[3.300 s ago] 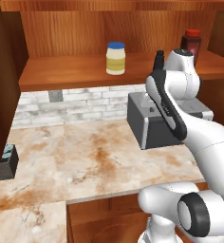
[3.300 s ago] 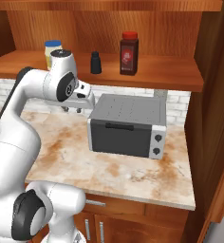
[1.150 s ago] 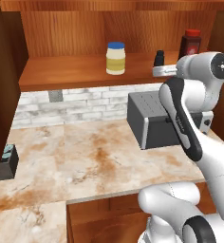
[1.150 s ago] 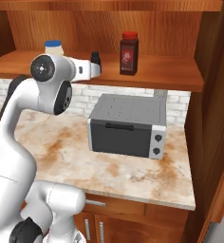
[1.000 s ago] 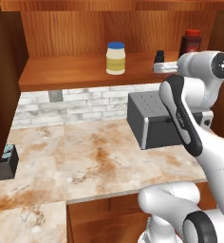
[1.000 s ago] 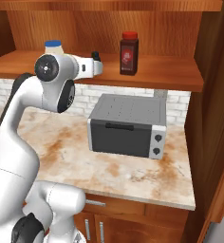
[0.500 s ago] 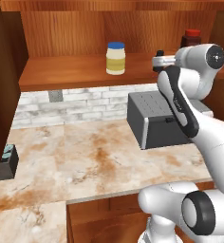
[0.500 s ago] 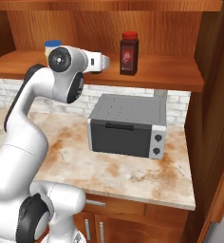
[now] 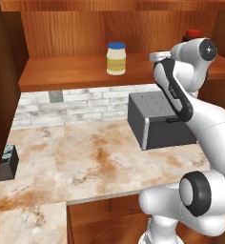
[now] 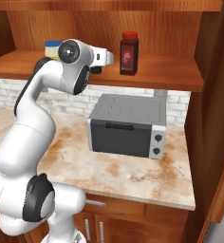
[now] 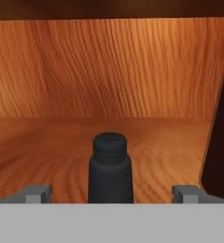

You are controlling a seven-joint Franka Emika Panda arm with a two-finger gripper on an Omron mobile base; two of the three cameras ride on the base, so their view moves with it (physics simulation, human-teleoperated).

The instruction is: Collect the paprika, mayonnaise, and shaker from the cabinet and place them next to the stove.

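Since the earlier frames my arm has swung up from the counter, and my gripper now reaches into the cabinet.

My jaws stand wide apart, holding nothing; the black shaker stands upright on the wooden shelf between my fingertips, untouched. The red-lidded paprika stands just beside it on the shelf; the blue-lidded mayonnaise sits farther along. Below, a grey toaster oven rests on a marbled counter against a pale brick backsplash.
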